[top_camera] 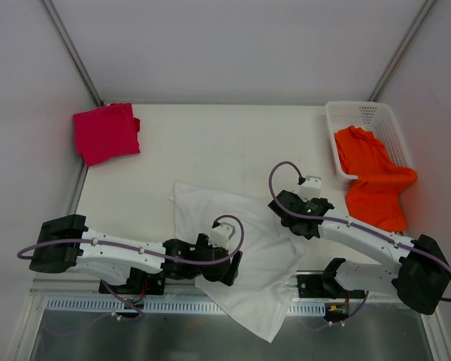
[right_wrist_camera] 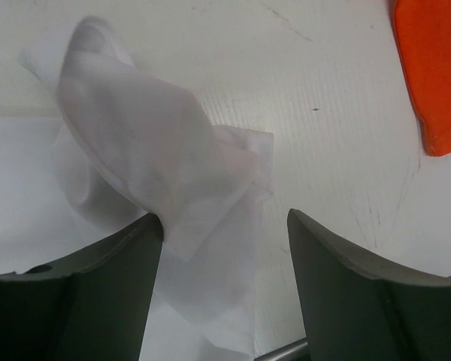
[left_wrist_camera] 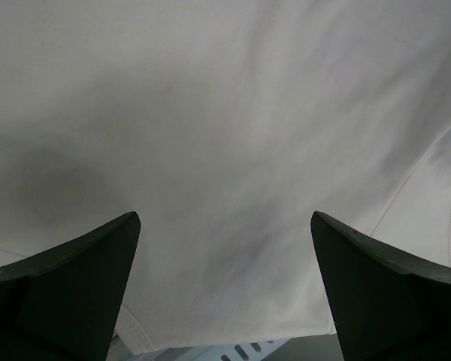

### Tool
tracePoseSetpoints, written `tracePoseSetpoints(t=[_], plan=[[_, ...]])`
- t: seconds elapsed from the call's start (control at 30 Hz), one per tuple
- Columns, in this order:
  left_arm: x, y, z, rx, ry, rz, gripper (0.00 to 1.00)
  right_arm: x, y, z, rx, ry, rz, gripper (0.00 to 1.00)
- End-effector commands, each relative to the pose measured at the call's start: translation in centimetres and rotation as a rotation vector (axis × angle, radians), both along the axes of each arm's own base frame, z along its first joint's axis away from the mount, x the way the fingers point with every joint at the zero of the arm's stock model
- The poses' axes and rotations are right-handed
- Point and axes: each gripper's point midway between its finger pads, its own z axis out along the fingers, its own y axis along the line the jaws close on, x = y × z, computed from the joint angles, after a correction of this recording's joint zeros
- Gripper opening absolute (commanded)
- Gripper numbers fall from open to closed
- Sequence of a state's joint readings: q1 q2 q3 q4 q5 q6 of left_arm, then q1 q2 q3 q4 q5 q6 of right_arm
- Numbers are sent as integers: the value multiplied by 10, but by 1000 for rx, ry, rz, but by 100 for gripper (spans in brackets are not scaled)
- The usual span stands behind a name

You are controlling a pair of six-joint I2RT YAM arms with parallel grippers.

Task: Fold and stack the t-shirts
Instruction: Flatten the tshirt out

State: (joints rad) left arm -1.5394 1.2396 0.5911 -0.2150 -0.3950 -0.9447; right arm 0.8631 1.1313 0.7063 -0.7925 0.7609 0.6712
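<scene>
Left gripper (left_wrist_camera: 225, 301) hovers low over the white shirt (top_camera: 263, 256), its fingers (left_wrist_camera: 75, 293) spread wide with no cloth pinched. White fabric fills everything ahead of it and beneath it. That shirt lies spread at the near side of the table (top_camera: 210, 143), and its lower part droops over the near edge just beside the left gripper.

Over to the right gripper (right_wrist_camera: 225, 293): jaws apart here too, gripping nothing. A bunched-up fold of the white shirt rises just ahead of it and to its left, brushing the inner face of one finger (right_wrist_camera: 98, 293). The other finger stands over bare table.

Ahead and off to the right of that gripper lies the orange shirt (top_camera: 376, 188), spilling out of the white basket (top_camera: 383, 124) onto the table, well apart from the fingers.

Far beyond the left gripper, off to its left in the back corner, the magenta shirt (top_camera: 105, 134) sits folded on its own.
</scene>
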Motion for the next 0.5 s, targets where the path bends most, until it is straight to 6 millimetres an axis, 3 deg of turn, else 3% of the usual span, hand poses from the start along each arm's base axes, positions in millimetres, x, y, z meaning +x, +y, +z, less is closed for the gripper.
tracePoseSetpoints(t=[0.0,0.13,0.2,0.4,0.43,0.47], plan=[[-4,-5,4,-28,8,0,99,3,3,-8,-6,12,2,69],[-3,-3,2,-25,7,5,99,5,7,-15,-10,30,9,64],[-3,-2,2,-23,7,6,99,6,8,-17,-13,35,12,56],[-3,-2,1,-22,4,6,99,7,11,-25,-14,62,21,22],[-2,-1,1,-21,4,10,99,7,11,-26,-11,65,20,8],[-2,-1,1,-22,5,9,99,6,12,-28,-11,72,17,0]])
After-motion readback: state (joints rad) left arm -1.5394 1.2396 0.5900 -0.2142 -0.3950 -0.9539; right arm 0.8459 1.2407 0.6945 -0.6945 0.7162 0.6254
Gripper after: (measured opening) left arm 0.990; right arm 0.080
